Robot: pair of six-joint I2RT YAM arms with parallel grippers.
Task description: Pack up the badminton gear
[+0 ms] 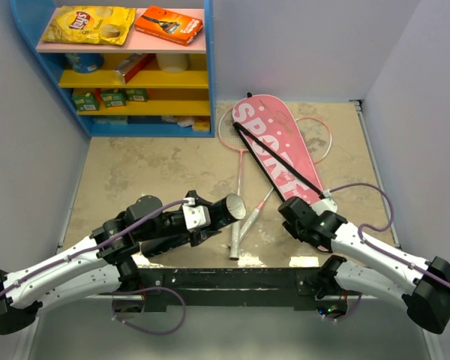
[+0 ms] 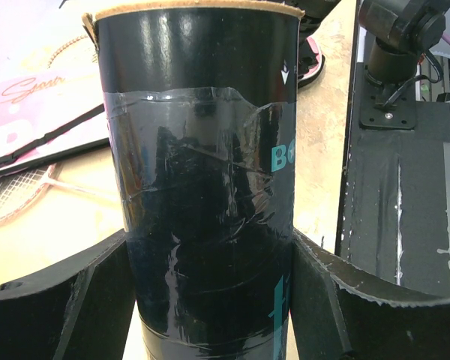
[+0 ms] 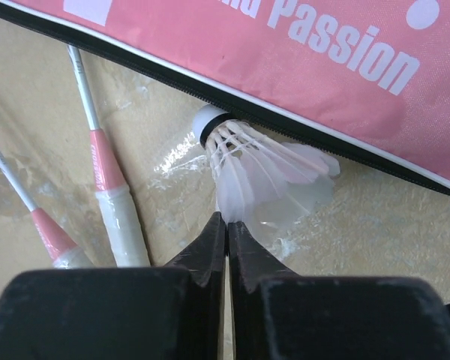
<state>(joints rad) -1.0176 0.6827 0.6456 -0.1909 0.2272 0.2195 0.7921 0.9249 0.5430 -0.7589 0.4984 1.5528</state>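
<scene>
Beige marbled table (image 1: 135, 165) is carrying everything. Nearest the bases, the left gripper (image 2: 210, 300) is clasping the long black tube (image 2: 195, 150), fingers pressing both its sides, with the tube's far end pointing toward the racket handles. Just beyond, the right gripper (image 3: 226, 229) is pinching, tips together, the feather rim of a shuttlecock (image 3: 262, 172) that is lying against the edge of the pink bag (image 3: 300, 52). Loading shuttlecocks into the tube appears to be the step in hand. The next move is calling for lifting the shuttlecock and lining its cork nose up with the tube's end. Farther out, two rackets (image 1: 240, 172) are lying partly under the bag.
</scene>
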